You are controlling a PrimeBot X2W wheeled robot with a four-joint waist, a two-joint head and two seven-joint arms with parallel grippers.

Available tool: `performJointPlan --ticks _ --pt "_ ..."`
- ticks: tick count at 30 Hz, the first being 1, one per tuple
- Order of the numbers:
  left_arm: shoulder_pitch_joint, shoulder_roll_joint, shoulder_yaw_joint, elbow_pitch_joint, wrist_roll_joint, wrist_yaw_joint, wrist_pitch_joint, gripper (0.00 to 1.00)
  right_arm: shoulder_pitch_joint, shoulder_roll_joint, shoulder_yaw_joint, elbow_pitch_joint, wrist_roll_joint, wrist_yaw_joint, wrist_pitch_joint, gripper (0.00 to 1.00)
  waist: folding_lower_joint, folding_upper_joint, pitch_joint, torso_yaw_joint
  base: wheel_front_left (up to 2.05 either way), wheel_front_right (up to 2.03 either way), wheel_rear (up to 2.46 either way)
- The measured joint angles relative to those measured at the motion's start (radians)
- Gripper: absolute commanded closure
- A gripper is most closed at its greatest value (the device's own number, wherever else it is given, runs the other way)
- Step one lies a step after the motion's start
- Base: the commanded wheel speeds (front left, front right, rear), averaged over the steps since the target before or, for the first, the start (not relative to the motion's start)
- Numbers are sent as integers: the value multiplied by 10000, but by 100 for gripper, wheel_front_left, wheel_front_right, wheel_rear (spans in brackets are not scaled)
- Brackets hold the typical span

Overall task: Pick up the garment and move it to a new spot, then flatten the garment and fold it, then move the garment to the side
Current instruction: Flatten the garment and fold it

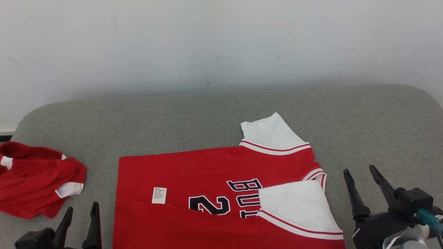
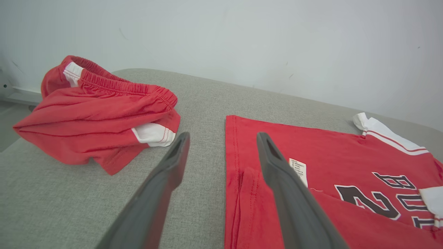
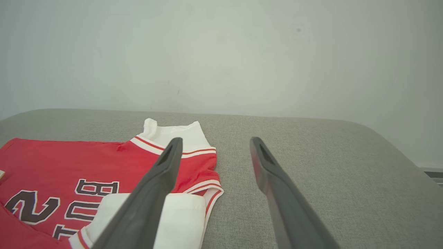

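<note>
The red shirt (image 1: 207, 173) lies flat on the grey cushion (image 1: 207, 114) between the two grippers. Its near edge is folded up over the lettering, and one white sleeve (image 1: 294, 204) is laid across the chest. The left gripper (image 1: 82, 206) stands just off the hem side, jaws wide apart and holding nothing. The right gripper (image 1: 360, 169) is beside the collar end, also spread and empty. A crumpled pair of red shorts (image 1: 34, 180) lies outside the left gripper, apart from the shirt.
</note>
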Motion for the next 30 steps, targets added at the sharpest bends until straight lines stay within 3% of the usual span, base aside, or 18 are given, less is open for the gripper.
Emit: performJointPlan --ticks 11,18,30 --pt "102 -318 476 38 458 0 -27 0 172 290 -357 10 2 -81 -33 0 0 0 59 43 0 0 0" --pt "101 -259 420 431 1461 0 67 0 190 299 -410 42 0 -82 -44 0 0 0 51 90 0 0 0" --pt "81 -276 255 280 1960 0 669 0 190 267 -232 84 -236 -79 -44 0 0 0 67 161 0 0 0"
